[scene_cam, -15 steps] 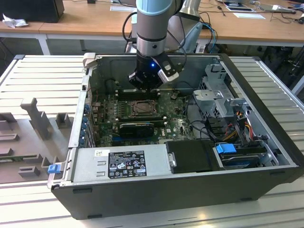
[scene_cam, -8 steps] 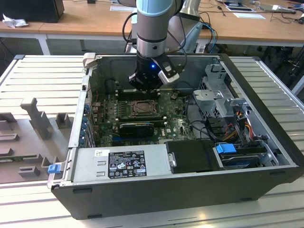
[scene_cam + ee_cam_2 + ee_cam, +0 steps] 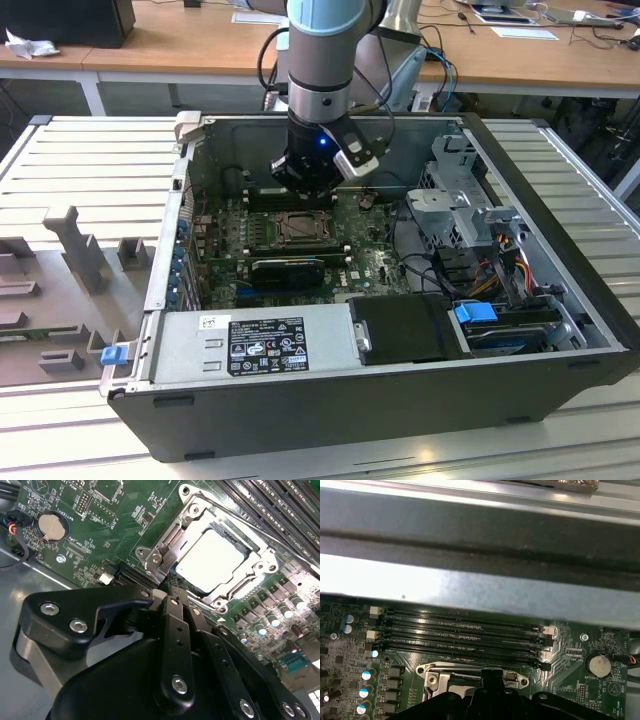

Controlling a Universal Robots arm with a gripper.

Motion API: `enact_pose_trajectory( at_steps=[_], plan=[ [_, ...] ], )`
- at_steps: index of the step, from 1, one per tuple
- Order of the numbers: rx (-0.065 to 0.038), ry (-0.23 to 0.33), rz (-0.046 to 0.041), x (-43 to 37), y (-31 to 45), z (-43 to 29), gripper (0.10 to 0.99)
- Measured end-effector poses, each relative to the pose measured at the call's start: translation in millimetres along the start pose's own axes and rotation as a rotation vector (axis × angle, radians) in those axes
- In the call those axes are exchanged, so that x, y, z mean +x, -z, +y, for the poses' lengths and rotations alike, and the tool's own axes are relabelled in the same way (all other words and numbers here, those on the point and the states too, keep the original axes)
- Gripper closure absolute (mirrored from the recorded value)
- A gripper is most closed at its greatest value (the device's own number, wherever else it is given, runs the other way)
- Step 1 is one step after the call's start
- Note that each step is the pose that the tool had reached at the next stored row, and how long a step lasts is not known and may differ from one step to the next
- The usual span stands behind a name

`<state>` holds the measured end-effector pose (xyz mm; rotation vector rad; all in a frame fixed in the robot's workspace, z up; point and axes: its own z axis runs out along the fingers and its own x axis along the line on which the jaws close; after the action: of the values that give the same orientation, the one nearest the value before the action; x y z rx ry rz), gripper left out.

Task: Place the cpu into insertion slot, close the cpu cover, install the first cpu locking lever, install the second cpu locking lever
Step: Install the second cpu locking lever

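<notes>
Claw (image 3: 172, 587) hovers at cpu cover (image 3: 170, 545), over seated cpu (image 3: 212, 560)

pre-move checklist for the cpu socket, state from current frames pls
1. cpu seated in the insertion slot: ok, pale top lies flat inside the frame.
2. cpu cover down over the chip: ok, it frames the top.
3. Locking levers latched: cannot tell.
4. gripper at the socket edge: ok, tips close by the cover's corner.
5. Jaws empty: cannot tell.
6. memory slots untouched: ok.
</notes>
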<state>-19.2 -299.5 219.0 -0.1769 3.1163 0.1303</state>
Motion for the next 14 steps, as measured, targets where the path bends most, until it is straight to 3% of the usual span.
enact_pose_trajectory(
  at_steps=[2,14],
  plan=[
    [0.0,0.0,0.0,-0.1,5.0,0.3,0.98],
    [0.0,0.0,-0.0001,1.3,6.3,-12.2,0.98]
  ],
)
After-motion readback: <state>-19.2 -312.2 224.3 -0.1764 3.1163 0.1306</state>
